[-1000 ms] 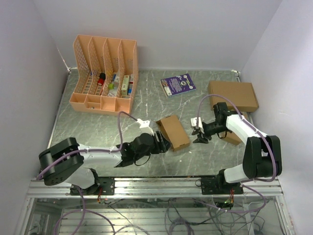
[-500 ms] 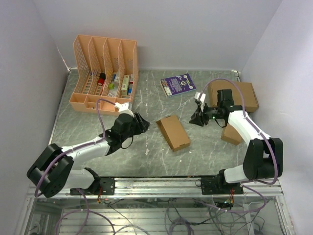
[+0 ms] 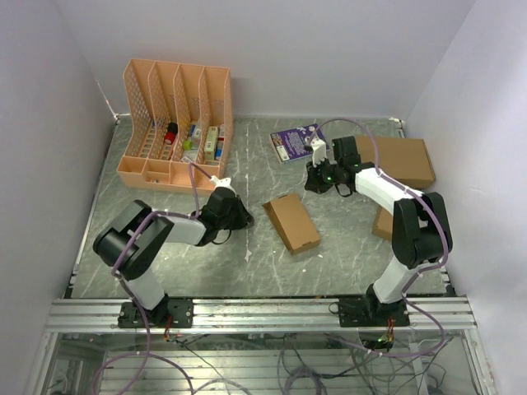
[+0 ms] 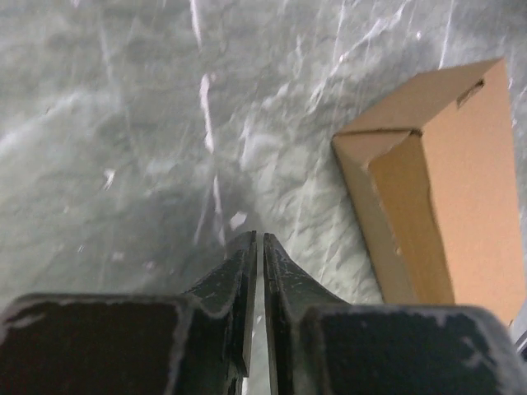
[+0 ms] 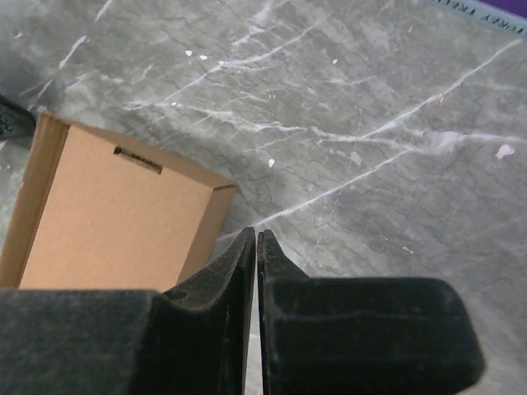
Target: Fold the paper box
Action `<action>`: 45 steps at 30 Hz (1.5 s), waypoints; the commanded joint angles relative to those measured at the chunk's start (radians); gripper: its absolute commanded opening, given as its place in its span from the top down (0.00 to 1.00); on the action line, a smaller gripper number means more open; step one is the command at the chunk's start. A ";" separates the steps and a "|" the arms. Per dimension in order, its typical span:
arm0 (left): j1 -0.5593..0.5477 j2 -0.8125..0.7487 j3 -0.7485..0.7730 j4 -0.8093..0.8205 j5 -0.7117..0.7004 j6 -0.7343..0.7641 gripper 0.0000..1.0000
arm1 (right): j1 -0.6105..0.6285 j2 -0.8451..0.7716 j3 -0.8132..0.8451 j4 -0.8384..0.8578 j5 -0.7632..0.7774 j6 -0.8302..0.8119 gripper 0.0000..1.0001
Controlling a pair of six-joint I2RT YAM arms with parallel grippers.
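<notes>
The paper box [image 3: 291, 222] is a small slim brown carton lying flat in the middle of the table, with nothing touching it. My left gripper [image 3: 245, 220] rests low just left of it, jaws shut and empty. In the left wrist view the fingertips [image 4: 259, 240] meet over bare table, with the paper box [image 4: 436, 181] to their right. My right gripper [image 3: 310, 183] hovers behind the box's far right corner, also shut and empty. The right wrist view has the paper box [image 5: 115, 214] to the left of the closed gripper [image 5: 257, 235].
A pink file organizer [image 3: 174, 123] with small items stands at the back left. A purple book [image 3: 298, 141] lies at the back centre. A large brown cardboard box [image 3: 395, 160] sits at the back right. Another small carton [image 3: 384, 224] lies by the right arm.
Both grippers have let go, drawn away from the paper box and shut. The box still lies flat. The right gripper moved back and left.
</notes>
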 commanded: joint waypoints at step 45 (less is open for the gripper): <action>-0.118 0.226 0.442 -0.293 -0.045 0.126 0.84 | 0.204 0.100 0.008 0.084 0.117 0.190 0.95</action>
